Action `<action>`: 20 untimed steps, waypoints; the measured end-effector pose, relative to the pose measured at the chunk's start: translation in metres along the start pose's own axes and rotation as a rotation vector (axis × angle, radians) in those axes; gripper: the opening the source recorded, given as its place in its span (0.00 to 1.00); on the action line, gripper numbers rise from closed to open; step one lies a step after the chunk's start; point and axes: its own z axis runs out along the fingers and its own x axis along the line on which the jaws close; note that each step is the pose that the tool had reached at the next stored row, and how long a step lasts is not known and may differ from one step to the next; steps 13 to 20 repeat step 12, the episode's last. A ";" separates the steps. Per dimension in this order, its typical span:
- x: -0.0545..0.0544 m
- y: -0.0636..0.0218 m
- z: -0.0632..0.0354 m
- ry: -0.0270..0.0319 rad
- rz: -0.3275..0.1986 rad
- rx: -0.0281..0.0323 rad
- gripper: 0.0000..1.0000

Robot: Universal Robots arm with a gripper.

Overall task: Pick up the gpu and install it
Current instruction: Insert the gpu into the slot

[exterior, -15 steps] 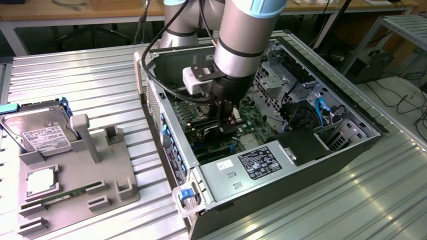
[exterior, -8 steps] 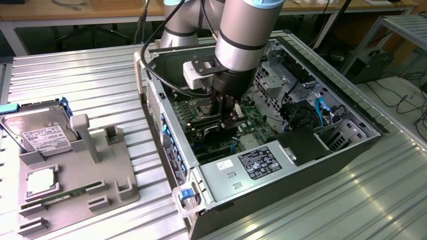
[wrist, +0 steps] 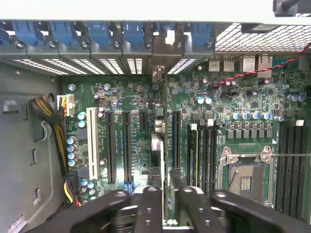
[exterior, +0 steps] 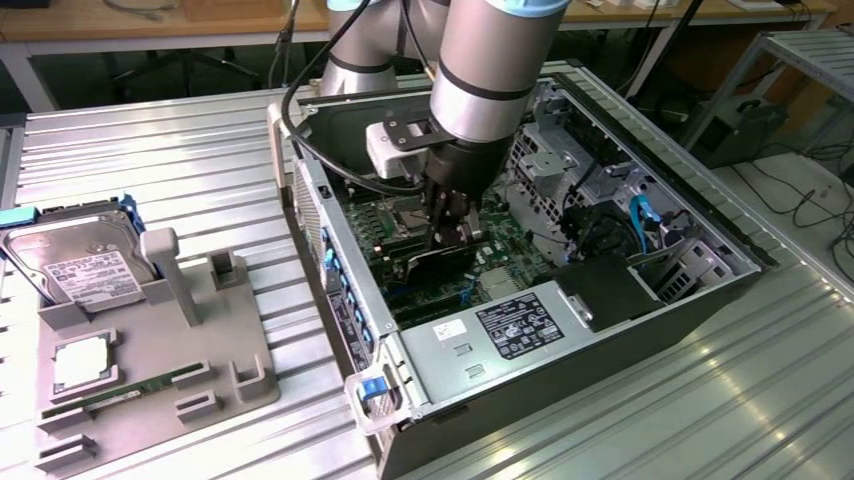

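Silvery ribbed metal formed the worktop, and on it stood an open computer case filling the centre and right of the exterior view. The arm reached down from the top of the frame into the case, its gripper low over the green motherboard. The gripper's fingers stood close together, closing around the top edge of the gpu, a dark card standing on edge in the motherboard's slot area at the centre of the frame. In the wrist view the card showed edge-on as a thin pale strip running up from between the fingers, with long black expansion slots on either side and its bracket end meeting the rear slot openings with blue clips. Whether the card was fully seated could not be told. At the left of the exterior view a grey holder tray carried a hard drive standing in it and a narrow RAM stick near the lower left.
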 end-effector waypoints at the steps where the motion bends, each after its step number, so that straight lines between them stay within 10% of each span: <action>1: 0.000 0.0000 0.0000 0.0000 0.000 0.0000 0.16; 20: 0.000 0.0000 0.0000 0.0000 0.000 0.0000 0.11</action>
